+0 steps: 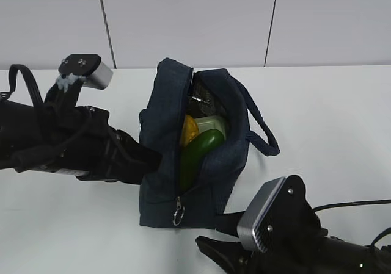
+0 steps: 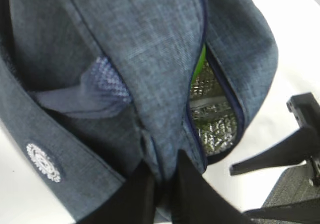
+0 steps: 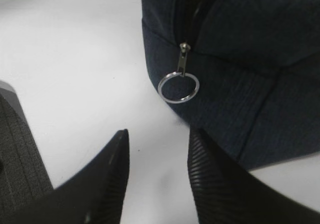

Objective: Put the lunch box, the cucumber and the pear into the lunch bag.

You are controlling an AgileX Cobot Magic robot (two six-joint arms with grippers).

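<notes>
The navy lunch bag stands open on the white table. Inside it lie the green cucumber, the yellow pear and the pale-lidded lunch box. My left gripper is shut on a fold of the bag's fabric at its left side, by the zipper opening with silver lining. My right gripper is open and empty above the table, just short of the silver ring pull at the bag's near end; the ring also shows in the exterior view.
The bag's loop handle hangs out to the right. The right arm's grey wrist camera block sits at the front, close to the bag's near corner. White table lies around; a panelled wall stands behind.
</notes>
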